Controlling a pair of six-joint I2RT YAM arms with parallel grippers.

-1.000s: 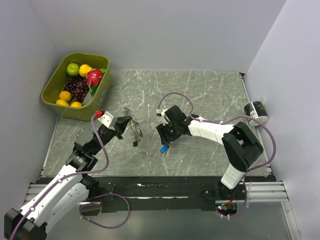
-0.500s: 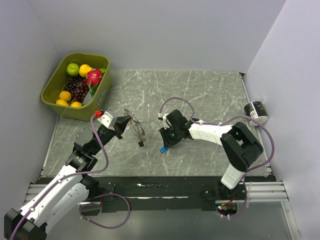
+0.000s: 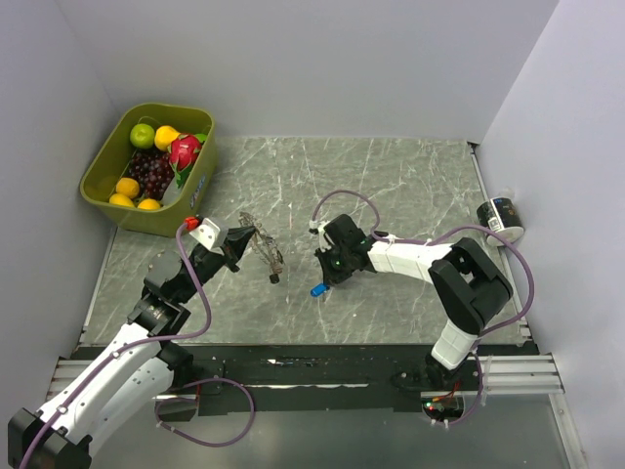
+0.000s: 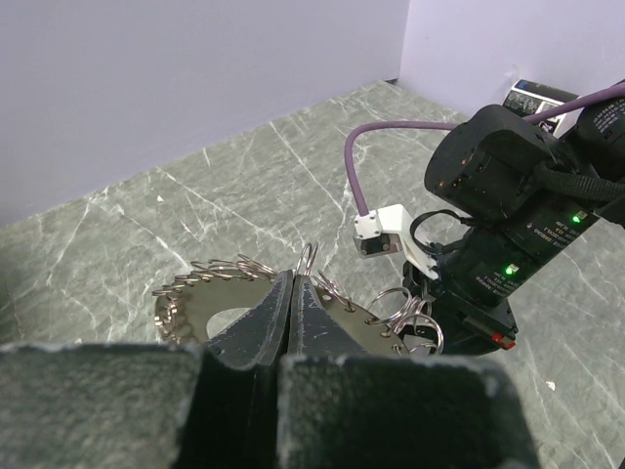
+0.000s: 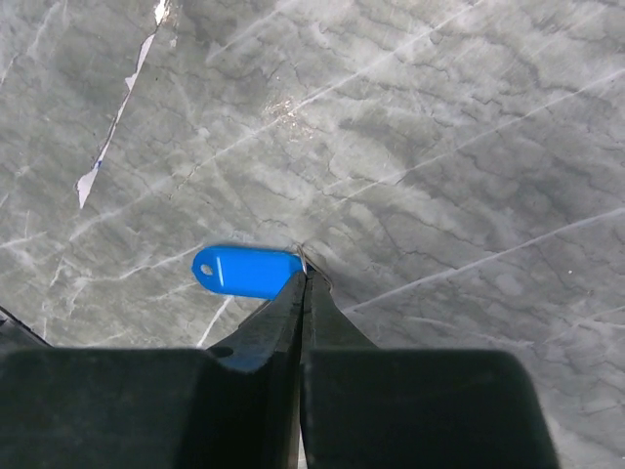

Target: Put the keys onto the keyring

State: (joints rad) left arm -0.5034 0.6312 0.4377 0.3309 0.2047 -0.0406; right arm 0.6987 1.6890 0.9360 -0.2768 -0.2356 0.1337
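Keyring (image 4: 229, 267), a large thin silvery wire ring with small wire loops bunched along its rim, is off the table in the left gripper (image 4: 293, 283). That gripper's two dark fingers are pressed together on the ring's near rim. In the top view the keyring sits at about 9 o'clock from the centre of the grey-green marble-patterned tabletop (image 3: 410, 186), running slantwise from 11 o'clock to 5 o'clock. A small dark piece (image 3: 275, 277) hangs at its 5 o'clock end; it is too small to identify.

The blue-headed metal key (image 5: 246, 271) lies at about 6 o'clock from the table's centre, just beside the keyring but apart from it. In the right wrist view its blue plastic head points to 9 o'clock. The right gripper (image 5: 305, 281) has its fingers brought together at the key's 3 o'clock end, where a sliver of metal shows between the tips, so it is clamped on that end. The blue head sits against the marble.

An olive-green plastic bin (image 3: 103, 161) filled with fruit stands in the 10 o'clock corner. A black-and-white roll (image 3: 500, 217) rests at the 3 o'clock edge, close beside the right arm's elbow.
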